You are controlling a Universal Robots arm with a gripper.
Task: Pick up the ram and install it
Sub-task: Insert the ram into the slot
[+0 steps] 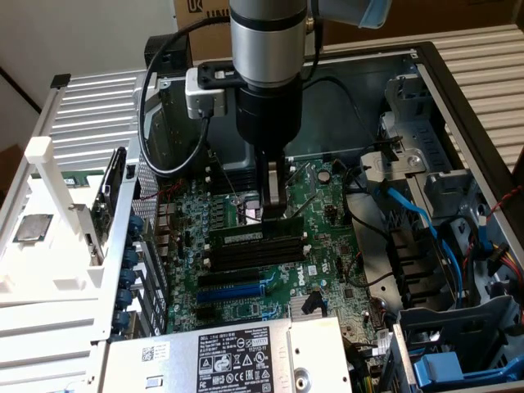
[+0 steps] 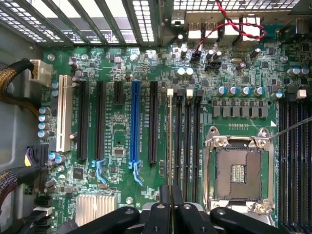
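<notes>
As the arm reaches straight down into the open computer case [image 1: 352,90], we see the gripper [image 1: 276,209] with its two fingers pinched together on the top edge of the ram [image 1: 246,237]. The green stick stands on edge, label strip facing us, over the motherboard [image 1: 327,246] at the bank of black memory slots [image 1: 254,255]. The blue expansion slot [image 1: 237,291] lies further toward the power supply [image 1: 237,356].

From the wrist we catch the gripper [image 2: 170,197] closed tight. The ram [image 2: 169,146] shows as a thin edge-on line, in line with the slot beside a black expansion slot [image 2: 152,122]. The other memory slots [image 2: 187,141] lie between it and the CPU socket [image 2: 239,170]. Whether the stick is seated or just above its slot, we cannot tell.
</notes>
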